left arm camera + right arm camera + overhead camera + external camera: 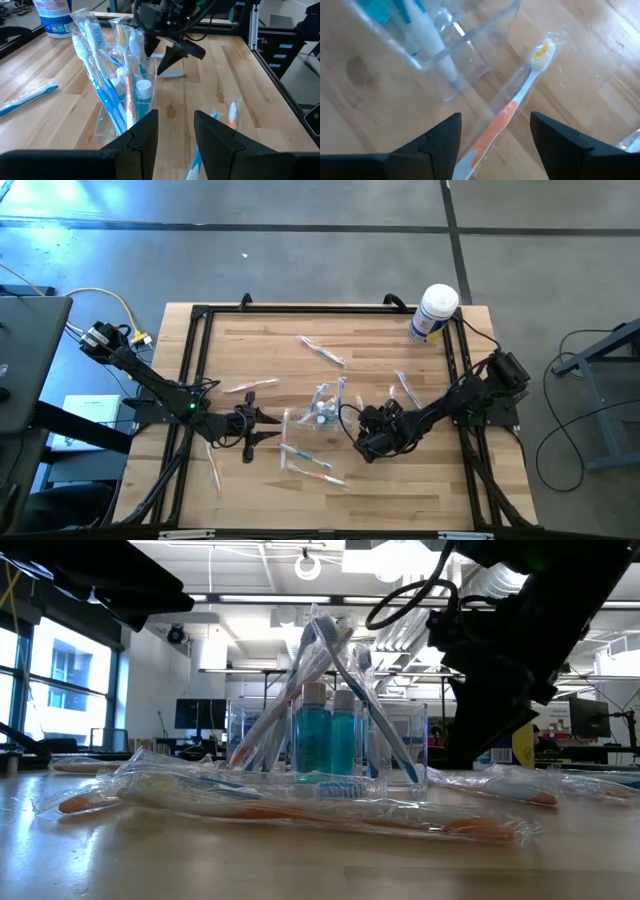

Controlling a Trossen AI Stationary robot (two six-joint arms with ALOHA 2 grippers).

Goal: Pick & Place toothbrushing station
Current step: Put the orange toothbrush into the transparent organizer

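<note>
The toothbrushing station is a clear plastic holder standing upright on its base at the table's middle. It holds several toothbrushes and two blue-filled bottles. My left gripper waits open just left of it, roughly level, with the station ahead of its fingers and nothing between them. My right gripper is open just right of the station, slanting down. Its fingers hover over a wrapped orange-and-white toothbrush lying flat on the table beside the station's clear wall.
Wrapped toothbrushes lie scattered around the station. A white canister with a blue label stands at the far right corner. A black frame rail runs around the tabletop.
</note>
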